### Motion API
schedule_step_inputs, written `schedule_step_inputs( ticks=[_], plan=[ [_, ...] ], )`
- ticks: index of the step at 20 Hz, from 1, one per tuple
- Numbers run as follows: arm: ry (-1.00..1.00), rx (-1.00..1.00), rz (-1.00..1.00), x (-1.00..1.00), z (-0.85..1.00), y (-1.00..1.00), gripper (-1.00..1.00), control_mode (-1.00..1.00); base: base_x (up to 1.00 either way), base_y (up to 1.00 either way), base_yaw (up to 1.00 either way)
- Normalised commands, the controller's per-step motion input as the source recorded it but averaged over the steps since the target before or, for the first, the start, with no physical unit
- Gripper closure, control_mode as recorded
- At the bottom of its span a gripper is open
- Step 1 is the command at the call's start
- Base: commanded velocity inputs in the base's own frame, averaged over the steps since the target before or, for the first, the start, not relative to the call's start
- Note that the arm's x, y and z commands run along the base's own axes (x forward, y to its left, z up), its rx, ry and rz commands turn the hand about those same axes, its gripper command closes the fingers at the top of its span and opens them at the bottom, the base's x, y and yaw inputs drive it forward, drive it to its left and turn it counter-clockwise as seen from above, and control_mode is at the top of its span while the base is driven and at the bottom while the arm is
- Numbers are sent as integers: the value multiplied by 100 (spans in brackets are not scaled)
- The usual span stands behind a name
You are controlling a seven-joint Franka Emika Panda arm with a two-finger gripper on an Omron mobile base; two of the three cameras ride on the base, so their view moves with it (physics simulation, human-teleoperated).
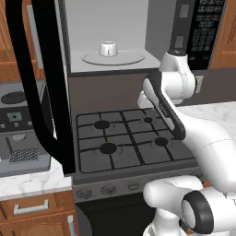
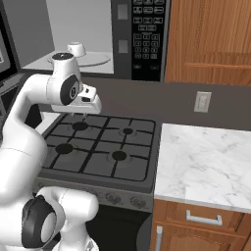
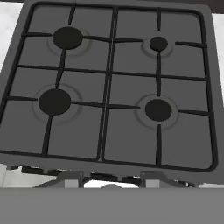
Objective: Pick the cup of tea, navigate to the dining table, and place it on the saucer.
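The cup of tea [image 1: 108, 48] is a small white cup standing on the round turntable plate [image 1: 129, 59] inside the open microwave; it also shows at the upper left of the right base view [image 2: 76, 48]. My gripper [image 2: 86, 116] hangs over the back of the stove, below and in front of the microwave opening, pointing down and well apart from the cup. In the hand view its fingertips [image 3: 72, 178] stand apart at the bottom edge with nothing between them. The dining table and the saucer are out of view.
The microwave door [image 1: 46, 92] is swung open to the left, its dark frame reaching down over the stove's left edge. A four-burner stove [image 3: 109, 87] lies beneath the hand. A marble counter [image 2: 206, 162] runs to the right; a grey appliance [image 1: 18, 124] sits on the left.
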Motion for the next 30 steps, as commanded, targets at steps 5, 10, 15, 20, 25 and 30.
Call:
schedule_step_inputs(
  ticks=[5,10,15,20,25,30],
  plan=[
    [-2,0,0,2,1,17,-100,-100,0,0,0],
    [-19,0,0,-21,61,48,-100,-100,0,0,0],
    [-30,6,0,-23,91,58,-100,-100,0,0,0],
    [-32,5,0,-20,100,62,-100,-100,0,0,0],
    [-24,3,0,-2,100,67,-100,-100,0,0,0],
    [-6,0,0,0,52,22,-100,-100,0,0,0]
  ],
)
